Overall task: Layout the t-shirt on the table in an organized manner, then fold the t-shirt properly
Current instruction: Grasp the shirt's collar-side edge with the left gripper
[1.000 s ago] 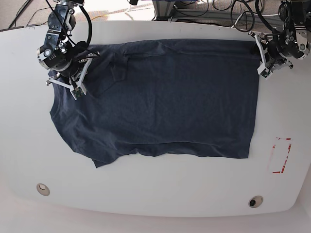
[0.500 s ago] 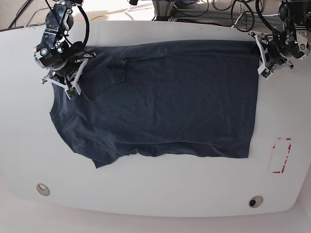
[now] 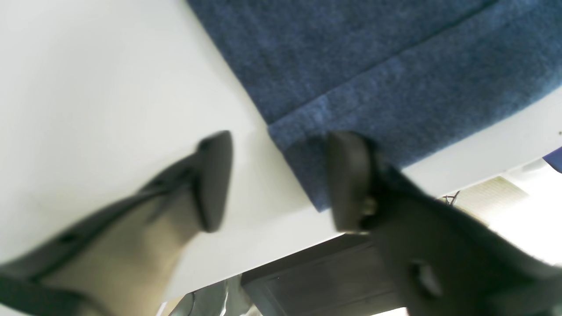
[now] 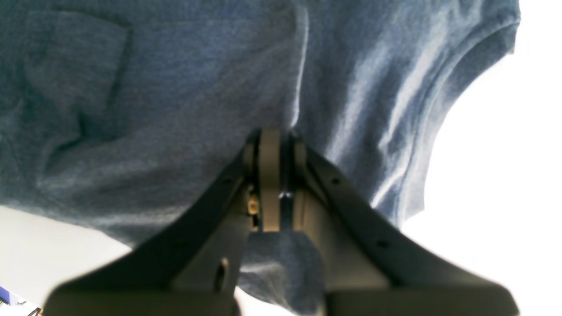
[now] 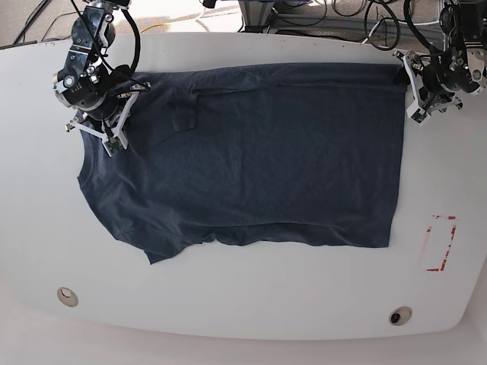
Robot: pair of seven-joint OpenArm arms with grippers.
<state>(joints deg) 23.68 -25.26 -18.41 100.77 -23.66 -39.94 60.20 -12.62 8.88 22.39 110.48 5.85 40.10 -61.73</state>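
The dark navy t-shirt (image 5: pixel 259 152) lies spread flat on the white table (image 5: pixel 251 304), collar end at the base view's left, chest pocket (image 5: pixel 185 115) facing up. My right gripper (image 5: pixel 114 137) is at the shirt's far-left shoulder. In the right wrist view it (image 4: pixel 276 136) is shut on a pinch of the t-shirt (image 4: pixel 175 87). My left gripper (image 5: pixel 409 91) is at the far-right hem corner. In the left wrist view it (image 3: pixel 281 175) is open: one finger (image 3: pixel 215 175) is over bare table (image 3: pixel 88 87), the other (image 3: pixel 347 175) over the hem of the t-shirt (image 3: pixel 373 66).
A red rectangle outline (image 5: pixel 440 243) is marked near the table's right edge. Two round grommet holes (image 5: pixel 67 296) (image 5: pixel 399 315) sit near the front edge. Cables and equipment (image 5: pixel 342 15) lie beyond the far edge.
The left gripper has opened and let go of the hem corner. The right gripper drew the shoulder a little to the left and back, then held still.
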